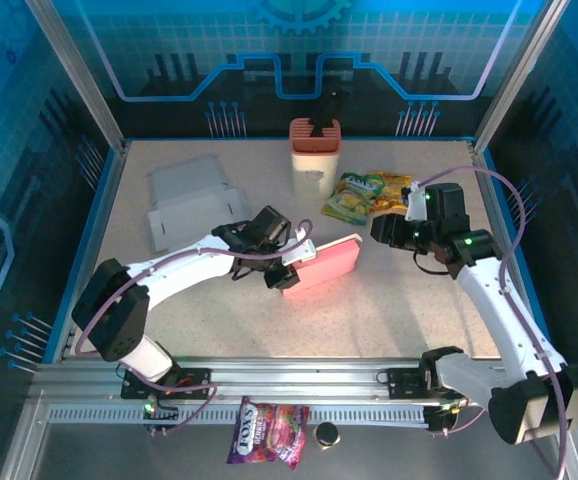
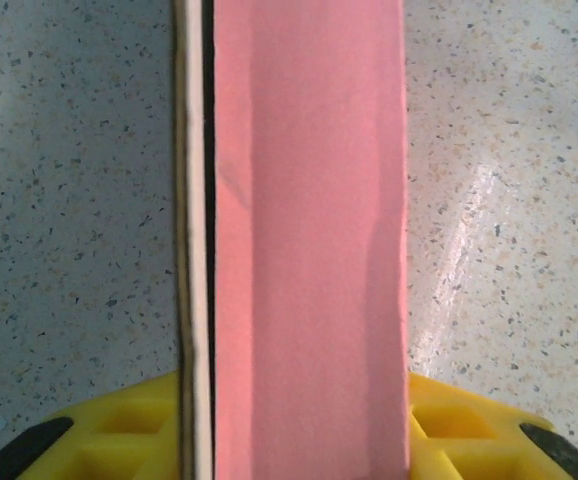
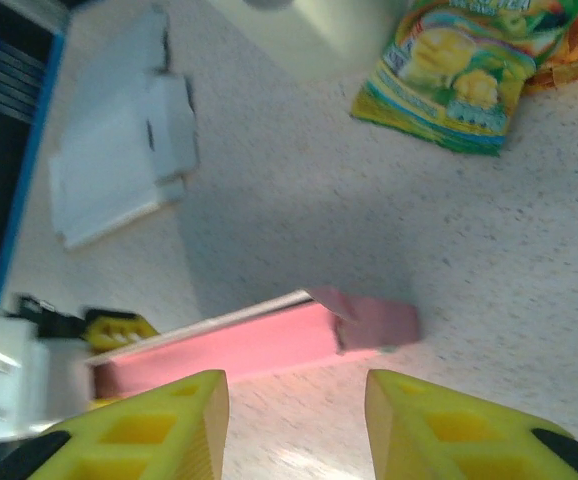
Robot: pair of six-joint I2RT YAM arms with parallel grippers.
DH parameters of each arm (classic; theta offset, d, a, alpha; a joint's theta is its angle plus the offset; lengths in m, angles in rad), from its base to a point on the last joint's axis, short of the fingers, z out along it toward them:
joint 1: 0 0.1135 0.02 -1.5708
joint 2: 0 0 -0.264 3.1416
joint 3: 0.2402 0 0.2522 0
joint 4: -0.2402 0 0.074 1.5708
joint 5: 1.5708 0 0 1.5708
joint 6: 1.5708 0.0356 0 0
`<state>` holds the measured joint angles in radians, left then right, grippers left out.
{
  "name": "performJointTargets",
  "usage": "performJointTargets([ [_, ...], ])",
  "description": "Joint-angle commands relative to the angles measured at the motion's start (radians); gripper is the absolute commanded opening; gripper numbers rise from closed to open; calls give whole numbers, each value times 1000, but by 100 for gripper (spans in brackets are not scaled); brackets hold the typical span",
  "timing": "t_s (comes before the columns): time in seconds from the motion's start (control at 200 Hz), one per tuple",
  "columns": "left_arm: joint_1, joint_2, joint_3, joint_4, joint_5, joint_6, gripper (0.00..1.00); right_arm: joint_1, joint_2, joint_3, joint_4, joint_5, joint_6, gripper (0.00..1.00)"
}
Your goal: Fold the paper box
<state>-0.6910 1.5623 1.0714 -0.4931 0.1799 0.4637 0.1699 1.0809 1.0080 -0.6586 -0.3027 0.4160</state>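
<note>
Lying near the middle of the table (image 1: 389,320), the pink paper box (image 1: 324,265) is a long, flattened shape that runs from lower left to upper right in the top view. A pale cream edge runs along one long side (image 2: 191,250). In the right wrist view, a small pink flap stands out at its far end (image 3: 374,322).

The left end effector (image 1: 281,272) is at the box's lower-left end and pinches it. In the left wrist view the pink panel (image 2: 309,240) fills the gap between the two yellow fingers (image 2: 119,440), which sit against it on either side.

The right end effector (image 1: 394,228) is just off the box's upper-right end, apart from it. Its yellow fingers (image 3: 159,430) are spread, with bare speckled table between them and the box beyond their tips.

Further out, a flat white cardboard blank (image 1: 189,205) lies at the back left of the table. A cream container with a pink top (image 1: 314,155) stands at the back centre. Beside it lies a green and yellow snack packet (image 1: 354,197), with an orange packet (image 1: 397,185) touching its right side. In front of the arm bases, below the rail, lie a purple candy bag (image 1: 269,432) and a small dark round object (image 1: 326,434).
</note>
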Motion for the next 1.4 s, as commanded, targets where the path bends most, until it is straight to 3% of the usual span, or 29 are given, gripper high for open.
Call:
performJointTargets([
  [0.0, -1, -47, -31, -42, 38, 46, 38, -7, 46, 16, -119, -58, -261, 40],
  [0.58, 0, -33, -22, -47, 29, 41, 36, 55, 300, 151, -151, -80, -484, 40],
  [1.396, 5, -21, -8, -47, 36, 38, 36, 120, 349, 175, -157, 27, -487, 18],
])
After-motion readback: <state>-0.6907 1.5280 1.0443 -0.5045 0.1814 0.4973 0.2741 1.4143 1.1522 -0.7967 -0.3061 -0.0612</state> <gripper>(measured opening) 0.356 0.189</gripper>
